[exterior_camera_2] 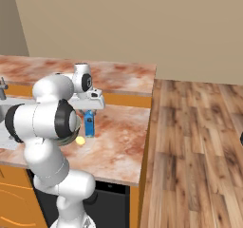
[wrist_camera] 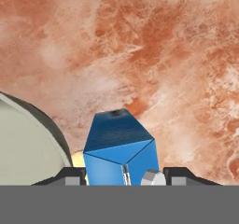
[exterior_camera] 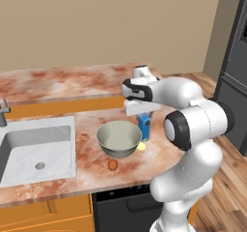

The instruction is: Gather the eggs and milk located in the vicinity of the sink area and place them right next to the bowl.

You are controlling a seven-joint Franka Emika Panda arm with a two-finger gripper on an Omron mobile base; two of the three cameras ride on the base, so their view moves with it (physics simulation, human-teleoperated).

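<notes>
1. Reddish marbled counter (exterior_camera: 96,170) runs under me, with a higher counter shelf behind it against a beige wall and wooden floor off to my right.
2. Both of my fingertips (wrist_camera: 70,177) sit on either side of the milk (wrist_camera: 119,155), one dark tip on each flank of the blue carton, closed in narrow against its sides; I am gripping it near its top.
3. From the left base view my gripper (exterior_camera: 143,114) hangs straight down over the carton, which stands upright with its base at the counter; whether it rests on the surface or is just clear of it I cannot tell.
4. Just beside the milk, on its sink side, is the bowl (exterior_camera: 118,139), pale grey-green; its rim curves into the left of the hand view.
5. A pale yellow egg (exterior_camera: 141,147) lies on the counter between the bowl's base and the carton, close to both.
6. A reddish-brown egg (exterior_camera: 113,165) lies on the counter in front of the bowl, near its foot.
7. Further left, well apart from the bowl, is the sink (exterior_camera: 38,149), a pale grey basin with a round drain, and the faucet (exterior_camera: 4,111) at its back edge.
</notes>
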